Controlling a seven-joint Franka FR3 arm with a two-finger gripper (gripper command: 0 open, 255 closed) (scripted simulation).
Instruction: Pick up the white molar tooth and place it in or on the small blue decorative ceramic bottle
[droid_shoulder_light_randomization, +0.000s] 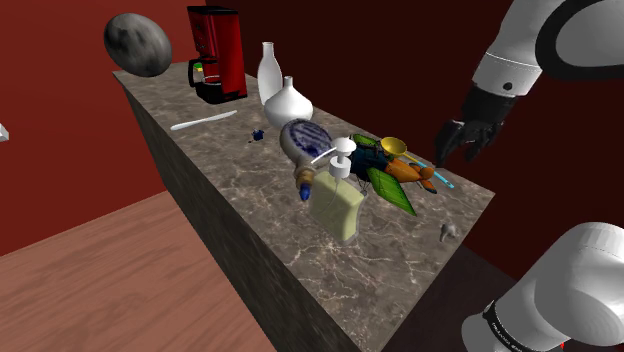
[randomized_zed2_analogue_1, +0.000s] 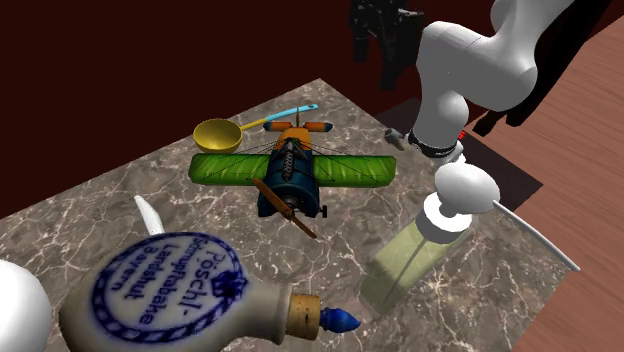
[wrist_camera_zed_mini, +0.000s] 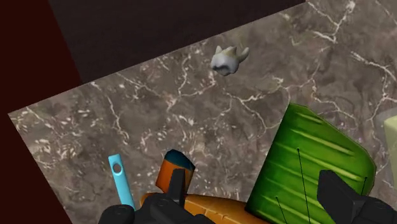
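Inspection of the marble counter (droid_shoulder_light_randomization: 300, 260): the tooth (droid_shoulder_light_randomization: 449, 231), pale grey-white, lies on bare marble in the lower right of the shoulder view. It is close to the counter's edge and well apart from the other items. In the wrist view the tooth (wrist_camera_zed_mini: 229, 59) lies roots uppermost beyond the fingers, touched by nothing. The gripper (droid_shoulder_light_randomization: 455, 152) hangs in the right of the shoulder view, above the tail end of a toy plane (droid_shoulder_light_randomization: 385, 170). Its fingers (wrist_camera_zed_mini: 347, 197) stand spread and carry nothing. Beneath them lie the plane's green wing (wrist_camera_zed_mini: 312, 159) and orange tail, with the blue handle of a yellow spoon (randomized_zed2_analogue_1: 222, 135) alongside. The small blue bottle (randomized_zed2_analogue_1: 340, 320) lies on its side at the bottom of the second exterior view, just beside the corked mouth of a white flask (randomized_zed2_analogue_1: 170, 295) with blue lettering, which also lies on its side. A soap dispenser (droid_shoulder_light_randomization: 338, 200) stands near the flask, at the centre of the shoulder view. Two white vases (droid_shoulder_light_randomization: 288, 100) and a red coffee maker (droid_shoulder_light_randomization: 218, 50) stand toward the counter's far end, in the upper middle of that view. A further small dark blue item (droid_shoulder_light_randomization: 257, 134) sits near the vases and is too small to identify.
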